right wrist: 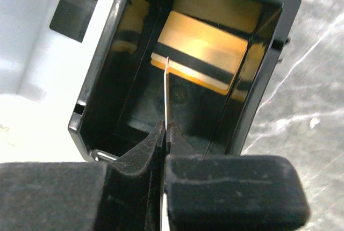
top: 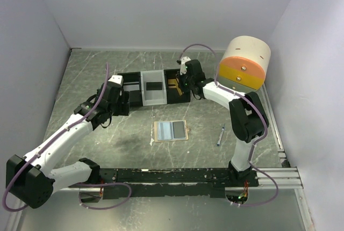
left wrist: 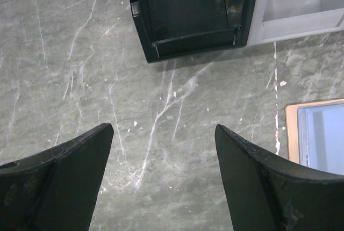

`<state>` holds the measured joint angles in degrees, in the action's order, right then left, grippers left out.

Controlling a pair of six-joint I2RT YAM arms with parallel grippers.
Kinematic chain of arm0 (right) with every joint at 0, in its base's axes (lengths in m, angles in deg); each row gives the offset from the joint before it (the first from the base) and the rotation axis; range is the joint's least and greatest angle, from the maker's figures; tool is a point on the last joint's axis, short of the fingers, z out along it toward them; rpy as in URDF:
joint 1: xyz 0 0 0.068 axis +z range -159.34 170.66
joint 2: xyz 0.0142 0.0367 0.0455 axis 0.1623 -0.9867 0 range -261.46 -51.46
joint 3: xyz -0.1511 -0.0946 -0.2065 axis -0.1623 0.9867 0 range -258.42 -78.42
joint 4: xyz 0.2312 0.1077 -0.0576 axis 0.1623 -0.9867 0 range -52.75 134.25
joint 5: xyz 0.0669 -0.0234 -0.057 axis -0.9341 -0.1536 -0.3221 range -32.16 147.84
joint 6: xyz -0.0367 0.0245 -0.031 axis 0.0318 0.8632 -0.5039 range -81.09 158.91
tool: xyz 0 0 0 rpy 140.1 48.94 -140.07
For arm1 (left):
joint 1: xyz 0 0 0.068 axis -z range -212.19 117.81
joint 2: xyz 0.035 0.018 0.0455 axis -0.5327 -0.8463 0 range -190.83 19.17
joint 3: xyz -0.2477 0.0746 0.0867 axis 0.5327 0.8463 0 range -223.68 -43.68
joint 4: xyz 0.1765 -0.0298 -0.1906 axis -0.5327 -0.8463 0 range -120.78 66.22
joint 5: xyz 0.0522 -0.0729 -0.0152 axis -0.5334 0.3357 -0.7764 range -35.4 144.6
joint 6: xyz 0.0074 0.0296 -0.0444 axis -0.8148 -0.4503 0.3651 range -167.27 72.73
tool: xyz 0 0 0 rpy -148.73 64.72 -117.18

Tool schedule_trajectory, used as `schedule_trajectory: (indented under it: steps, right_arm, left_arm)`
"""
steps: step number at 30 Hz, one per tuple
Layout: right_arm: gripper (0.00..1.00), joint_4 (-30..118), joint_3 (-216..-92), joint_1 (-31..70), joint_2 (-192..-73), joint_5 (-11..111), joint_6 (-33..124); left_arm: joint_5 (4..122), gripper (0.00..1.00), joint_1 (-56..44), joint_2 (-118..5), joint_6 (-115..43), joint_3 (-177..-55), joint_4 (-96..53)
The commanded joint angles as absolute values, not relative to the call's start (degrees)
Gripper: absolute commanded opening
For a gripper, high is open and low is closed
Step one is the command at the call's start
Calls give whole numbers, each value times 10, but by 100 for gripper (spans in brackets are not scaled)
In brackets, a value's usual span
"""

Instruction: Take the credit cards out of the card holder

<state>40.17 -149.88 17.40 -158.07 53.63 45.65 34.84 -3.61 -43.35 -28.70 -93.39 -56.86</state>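
Two arms work over a grey marbled worktop (top: pixel 107 150). The card holder (top: pixel 171 131) lies open and flat near the middle of it, pale silvery-blue inside facing up and tan edge showing all round. It sits on the near side of the tray (top: pixel 152 98), apart from it, and neither arm touches it. A thin pen (top: pixel 221 134) lies to the holder's right, apart from it.

The tray has three compartments in a row: black, white, black. A dark card (top: pixel 154 86) lies flat in the white middle one. A gold card (right wrist: pixel 199 53) with a black stripe lies flat at the far end of the black compartment (right wrist: pixel 258 75) on the right.

The right jaws hang over that same black compartment, pressed together on a thin pale sheet (right wrist: pixel 168 91). It is seen edge-on in the wrist view, but the top view shows its gold face, so it is a gold card.

The left jaws stand wide apart with nothing between them, only bare worktop below. They point at the black compartment (left wrist: pixel 188 16) on the left end of the tray. A corner of the holder shows at the right edge of that wrist view.
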Motion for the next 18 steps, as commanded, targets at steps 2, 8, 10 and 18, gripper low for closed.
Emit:
schedule_trajectory:
  steps: [2,8,10,18]
  right_arm:
    - [0,515,-1479,178,-1555,519,267]
    - [0,570,-1440,186,-1557,463,29]
    - [0,558,-1453,186,-1570,478,5]
    - [0,526,-1469,186,-1606,484,-132]
  left_arm:
    - [336,88,-39,-422,-294,-932,-581]
    - [345,87,-39,-426,-298,-932,-579]
    - [349,86,-39,-428,-299,-932,-580]
    - [359,86,-39,-423,-303,-930,-575]
